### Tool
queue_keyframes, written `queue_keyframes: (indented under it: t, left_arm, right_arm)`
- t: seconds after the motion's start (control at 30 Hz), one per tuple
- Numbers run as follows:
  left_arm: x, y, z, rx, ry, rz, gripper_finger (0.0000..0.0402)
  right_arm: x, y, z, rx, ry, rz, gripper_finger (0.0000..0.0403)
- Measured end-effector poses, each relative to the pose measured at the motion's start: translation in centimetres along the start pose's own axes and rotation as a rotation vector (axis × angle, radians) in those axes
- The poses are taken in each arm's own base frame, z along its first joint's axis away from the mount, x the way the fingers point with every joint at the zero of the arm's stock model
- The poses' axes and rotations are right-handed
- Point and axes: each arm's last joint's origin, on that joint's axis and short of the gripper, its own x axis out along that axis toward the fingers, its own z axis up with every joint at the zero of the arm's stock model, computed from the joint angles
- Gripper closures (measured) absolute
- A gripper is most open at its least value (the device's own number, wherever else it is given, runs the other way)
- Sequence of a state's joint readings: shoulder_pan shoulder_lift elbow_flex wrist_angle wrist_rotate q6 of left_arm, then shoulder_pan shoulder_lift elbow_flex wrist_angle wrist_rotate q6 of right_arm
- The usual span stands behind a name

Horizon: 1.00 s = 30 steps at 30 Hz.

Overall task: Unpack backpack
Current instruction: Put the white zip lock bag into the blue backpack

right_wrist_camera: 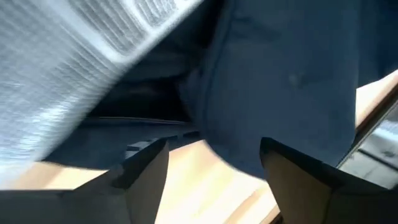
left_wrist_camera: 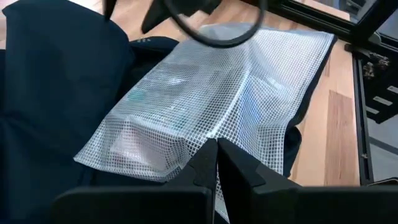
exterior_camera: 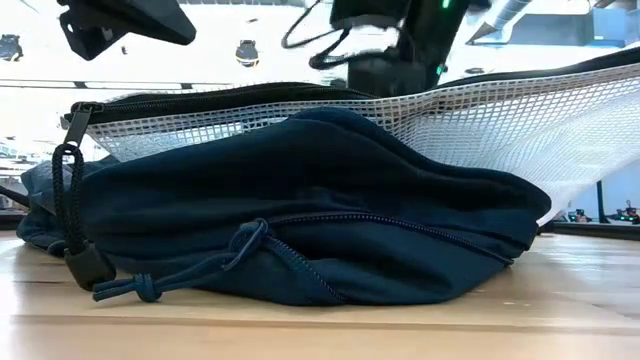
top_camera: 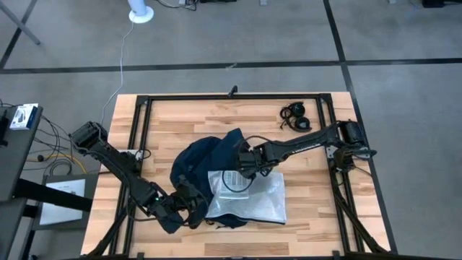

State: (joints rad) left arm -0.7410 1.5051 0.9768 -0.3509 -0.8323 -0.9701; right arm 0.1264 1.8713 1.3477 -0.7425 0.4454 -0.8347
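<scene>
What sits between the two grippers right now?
In the high view, the white mesh pouch lying across the backpack fills the stretch between left gripper and right gripper.

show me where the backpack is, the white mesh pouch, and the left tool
backpack (exterior_camera: 330, 210): low view, on the front navy fabric panel above the zipper.
white mesh pouch (top_camera: 253, 198): high view, on the middle of the mesh lying on the backpack.
left tool (left_wrist_camera: 217, 163): left wrist view, between its closed fingertips at the pouch's edge.
</scene>
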Motion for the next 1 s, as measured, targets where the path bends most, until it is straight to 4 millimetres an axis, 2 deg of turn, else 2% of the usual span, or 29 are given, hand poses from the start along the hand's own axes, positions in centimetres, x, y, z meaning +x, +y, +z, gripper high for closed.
queue_keyframes:
  t: [0.17, 0.27, 0.37, 0.43, 0.53, 0.57, 0.77, 1.0]
  left_arm:
    - [0.3, 0.2, 0.2, -0.018, -0.002, 0.011, 0.0402]
    - [0.2, 0.2, 0.2, -0.019, -0.002, 0.010, 0.0402]
    - [0.2, 0.2, 0.2, -0.018, -0.002, 0.010, 0.0402]
    - [0.2, 0.2, 0.1, -0.013, 0.001, 0.014, 0.0402]
    - [0.2, 0.5, -0.1, 0.002, 0.016, 0.038, 0.0402]
    - [0.2, 0.7, -0.2, 0.006, 0.024, 0.048, 0.0402]
    - [0.2, 1.1, -0.3, 0.093, 0.021, 0.095, 0.0402]
    - [0.8, 1.2, 0.8, 0.197, -0.102, 0.158, 0.0392]
  right_arm:
    - [2.0, -0.1, -0.7, -0.084, -0.021, -0.064, 0.0151]
    - [2.7, -0.5, -1.3, -0.088, 0.005, -0.116, 0.0166]
    - [3.0, -1.0, -1.6, -0.063, 0.044, -0.164, 0.0198]
    - [2.7, -1.2, -1.7, 0.023, 0.063, -0.163, 0.0259]
    - [1.1, -1.6, -1.1, 0.133, 0.037, -0.108, 0.0360]
    - [0.5, -1.7, -0.8, 0.169, 0.020, -0.081, 0.0382]
    - [-4.0, -3.2, 1.6, 0.498, -0.162, 0.012, 0.0398]
    - [-9.2, -5.1, 4.1, 0.824, -0.378, -0.011, 0.0401]
